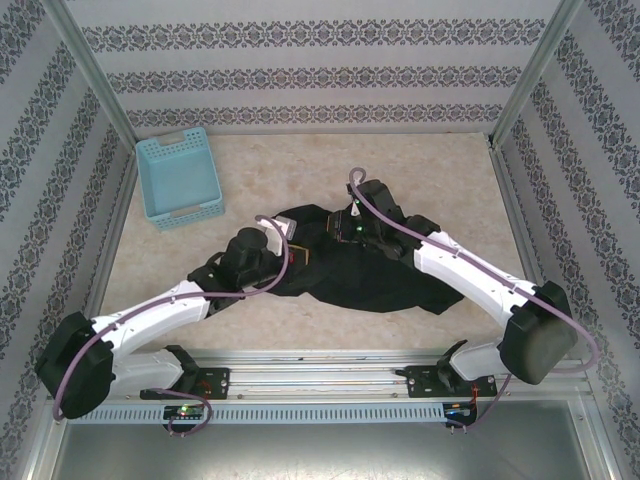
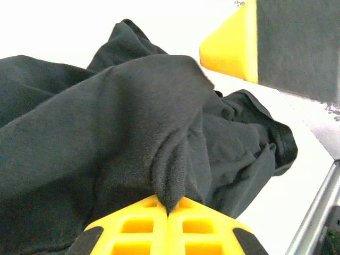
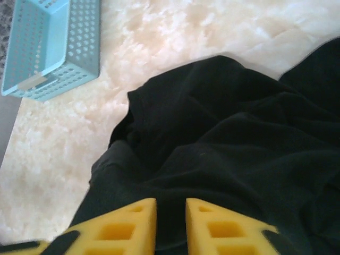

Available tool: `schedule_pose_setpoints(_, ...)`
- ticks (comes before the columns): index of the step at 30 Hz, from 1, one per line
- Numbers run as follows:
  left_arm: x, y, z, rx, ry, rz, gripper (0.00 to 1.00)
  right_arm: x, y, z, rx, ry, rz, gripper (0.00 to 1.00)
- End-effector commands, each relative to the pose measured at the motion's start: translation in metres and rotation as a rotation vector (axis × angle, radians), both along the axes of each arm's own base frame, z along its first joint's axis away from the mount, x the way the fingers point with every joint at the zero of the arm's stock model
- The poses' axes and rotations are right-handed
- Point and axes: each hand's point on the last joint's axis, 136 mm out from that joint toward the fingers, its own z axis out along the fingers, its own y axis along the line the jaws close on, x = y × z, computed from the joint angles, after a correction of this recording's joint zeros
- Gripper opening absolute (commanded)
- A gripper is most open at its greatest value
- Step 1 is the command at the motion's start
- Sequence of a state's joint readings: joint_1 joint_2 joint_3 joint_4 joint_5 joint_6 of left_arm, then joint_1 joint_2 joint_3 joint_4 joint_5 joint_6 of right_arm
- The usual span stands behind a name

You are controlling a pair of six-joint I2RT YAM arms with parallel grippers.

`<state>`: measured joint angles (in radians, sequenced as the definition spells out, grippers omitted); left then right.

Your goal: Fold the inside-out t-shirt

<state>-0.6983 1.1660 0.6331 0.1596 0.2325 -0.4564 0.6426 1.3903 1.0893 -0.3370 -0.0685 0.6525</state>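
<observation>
Yellow pads of my left gripper [image 2: 169, 210] are pressed together on a pinched ridge of the inside-out t-shirt [image 2: 133, 117], and the fabric rises straight out from between them. On the table [image 1: 420, 170] it lies as a crumpled heap, its long axis running from that gripper across to the right gripper [image 3: 171, 204], whose fingers stand slightly apart over dark cloth. Neck and hem I cannot tell apart. Ahead-left of the right gripper, clear of the cloth, sits the blue basket [image 3: 79, 48].

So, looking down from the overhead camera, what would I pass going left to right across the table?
Light blue basket → left gripper, shut on the black t-shirt → right gripper, above the same shirt. The t-shirt spreads under both grippers, so it has no single place in the order.
</observation>
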Motion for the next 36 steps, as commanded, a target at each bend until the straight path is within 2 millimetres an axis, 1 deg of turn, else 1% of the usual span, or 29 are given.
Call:
schedule_pose_setpoints(1,-0.003,-0.004,0.018,-0.088,-0.048,-0.04,0.0,0.005,-0.018,0.012,-0.061,-0.06,-0.024,0.33)
schedule_pose_setpoints(3,-0.002,-0.003,0.017,-0.095,-0.041,-0.039,0.0,-0.005,-0.017,0.013,-0.051,-0.091,0.025,0.35)
schedule_pose_setpoints(5,0.0,-0.001,0.014,-0.082,-0.032,-0.034,0.0,-0.018,-0.012,0.008,-0.038,-0.097,0.084,0.36)
schedule_pose_setpoints(8,0.003,0.004,0.006,-0.062,-0.017,-0.013,0.0,-0.035,-0.002,-0.011,-0.037,-0.06,0.141,0.35)
schedule_pose_setpoints(10,0.006,0.007,0.0,-0.044,-0.003,0.003,0.0,-0.046,0.015,-0.03,-0.021,-0.022,0.18,0.34)
schedule_pose_setpoints(12,0.006,0.009,-0.005,-0.037,0.008,0.009,0.0,-0.05,0.027,-0.046,-0.027,0.014,0.192,0.34)
schedule_pose_setpoints(14,0.005,0.009,-0.008,-0.035,0.014,0.009,0.0,-0.047,0.034,-0.061,-0.039,0.042,0.18,0.33)
schedule_pose_setpoints(16,0.003,0.01,-0.009,-0.038,0.017,0.008,0.0,-0.039,0.038,-0.071,-0.044,0.054,0.152,0.32)
schedule_pose_setpoints(20,0.0,0.011,-0.013,-0.035,0.027,0.003,0.0,-0.013,0.045,-0.079,-0.054,0.05,0.114,0.33)
schedule_pose_setpoints(23,-0.002,0.012,-0.015,-0.035,0.032,0.0,0.0,0.002,0.046,-0.095,-0.079,0.095,0.081,0.33)
schedule_pose_setpoints(25,-0.004,0.013,-0.016,-0.039,0.033,0.0,0.0,0.009,0.047,-0.104,-0.091,0.113,0.069,0.36)
schedule_pose_setpoints(27,-0.006,0.013,-0.018,-0.039,0.037,-0.003,0.0,0.012,0.05,-0.114,-0.115,0.128,0.069,0.41)
schedule_pose_setpoints(29,-0.006,0.014,-0.019,-0.039,0.039,-0.001,0.0,0.014,0.053,-0.126,-0.147,0.152,0.069,0.42)
schedule_pose_setpoints(30,-0.007,0.014,-0.02,-0.039,0.038,0.001,0.0,0.014,0.053,-0.132,-0.167,0.166,0.062,0.41)
schedule_pose_setpoints(32,-0.006,0.017,-0.023,-0.029,0.042,0.012,0.0,0.014,0.049,-0.144,-0.202,0.183,0.045,0.34)
schedule_pose_setpoints(33,-0.006,0.018,-0.024,-0.024,0.042,0.017,0.0,0.014,0.047,-0.146,-0.213,0.181,0.039,0.29)
schedule_pose_setpoints(35,-0.005,0.021,-0.027,-0.014,0.043,0.031,0.0,0.016,0.043,-0.143,-0.226,0.162,0.029,0.15)
schedule_pose_setpoints(36,-0.005,0.023,-0.028,-0.008,0.043,0.038,0.0,0.016,0.041,-0.139,-0.228,0.153,0.028,0.09)
